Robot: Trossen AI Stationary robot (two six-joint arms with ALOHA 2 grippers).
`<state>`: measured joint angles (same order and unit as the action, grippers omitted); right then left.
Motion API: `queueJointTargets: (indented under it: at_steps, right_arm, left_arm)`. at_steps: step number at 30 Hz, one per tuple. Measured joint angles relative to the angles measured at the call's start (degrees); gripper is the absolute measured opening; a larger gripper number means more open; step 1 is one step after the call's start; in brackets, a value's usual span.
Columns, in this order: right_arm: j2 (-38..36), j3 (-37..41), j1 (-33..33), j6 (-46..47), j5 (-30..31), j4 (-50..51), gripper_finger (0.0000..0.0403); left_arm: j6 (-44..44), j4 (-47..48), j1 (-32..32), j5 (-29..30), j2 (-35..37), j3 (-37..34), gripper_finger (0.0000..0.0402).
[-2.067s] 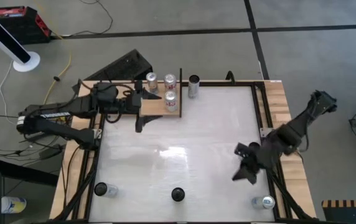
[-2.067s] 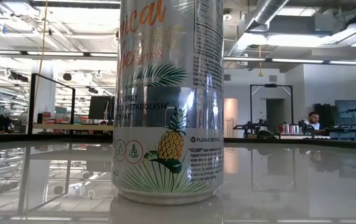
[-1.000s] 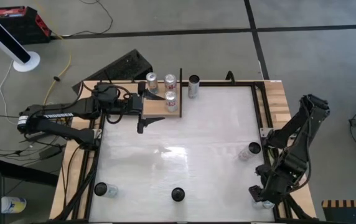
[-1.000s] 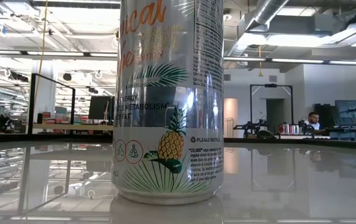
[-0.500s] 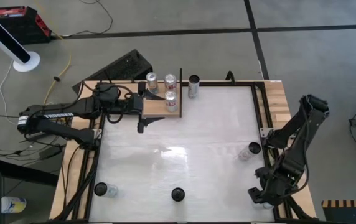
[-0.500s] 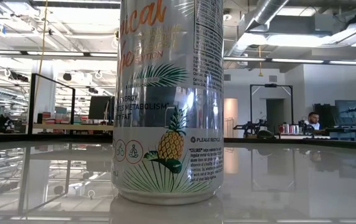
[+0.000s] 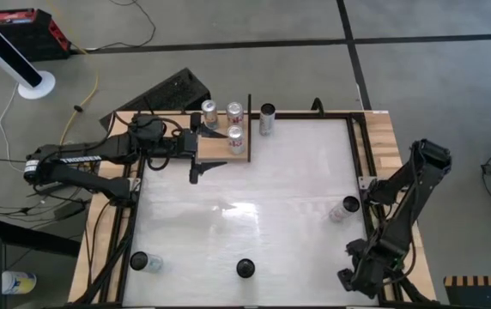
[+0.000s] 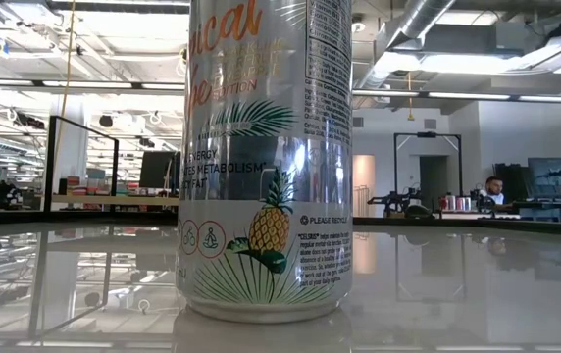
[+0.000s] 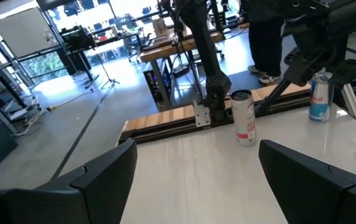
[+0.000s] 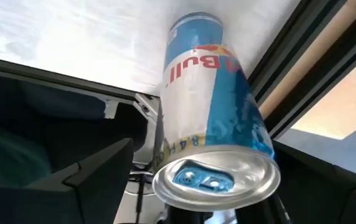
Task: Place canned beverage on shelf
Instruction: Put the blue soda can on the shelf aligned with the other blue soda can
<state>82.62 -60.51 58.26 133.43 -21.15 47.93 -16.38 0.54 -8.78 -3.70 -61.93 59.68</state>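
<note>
While the left arm waits at the far left corner of the worktop (image 7: 254,180), its left gripper (image 7: 201,148) stands open and empty just beside the shelf (image 7: 217,149), at that board's left edge. On the pale wood three cans (image 7: 234,140) stand upright, clustered at the far right part near a thin black upright, and a fourth can (image 7: 267,118) stands just off the shelf to its right on the white surface. Along the near edge sit a dark-topped can (image 7: 138,262) at the left and a pineapple-printed can (image 8: 266,157) in the middle, which fills the low view. Further right, a lone can (image 7: 348,208) stands near the right rail. At the near right corner the right gripper (image 7: 363,276) hangs with jaws spread wide on either side of a blue and silver can (image 10: 212,134), which stands upright; no finger is seen touching it.
</note>
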Motion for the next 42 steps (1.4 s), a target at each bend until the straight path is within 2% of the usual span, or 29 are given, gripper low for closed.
queueJointTargets:
  at_steps: [5, 12, 18, 22, 28, 32, 38, 42]
  right_arm:
    - [1.12, -0.02, -0.61, -4.57, 0.02, 1.44, 0.0354]
    - [-0.33, -0.07, -4.45, -14.1, 0.24, 6.0, 0.0247]
    - [-1.13, -5.12, -10.65, -22.81, 0.51, 11.96, 0.0247]
    - [-1.17, -8.44, -16.41, -31.14, 3.5, 17.46, 0.0247]
    - [-0.73, -11.09, -29.55, -51.05, 9.24, 20.45, 0.0247]
    - [1.51, -13.25, -38.9, -66.69, 9.78, 20.47, 0.0247]
    - [8.62, -19.56, -51.38, -90.11, 10.86, 23.41, 0.0247]
    - [15.14, -25.41, -56.94, -103.48, 14.11, 28.17, 0.0247]
  left_arm:
    - [0.02, 0.02, 0.0, 0.0, 0.0, 0.0, 0.0322]
    - [-0.52, 1.52, 0.0, -0.02, 0.0, 0.04, 0.0322]
    - [-2.0, 4.54, 0.0, -0.02, 0.0, 0.04, 0.0322]
    - [-3.35, 5.14, 0.0, -0.02, 0.0, 0.04, 0.0322]
    - [-4.0, 5.16, 0.0, -0.15, 0.0, 0.04, 0.0322]
    - [-4.22, 5.39, 0.0, -0.16, 0.15, 0.04, 0.0322]
    - [-4.63, 5.99, 0.0, -0.18, 0.17, 0.04, 0.0322]
    - [-4.84, 6.22, 0.0, -0.22, 0.17, 0.04, 0.0322]
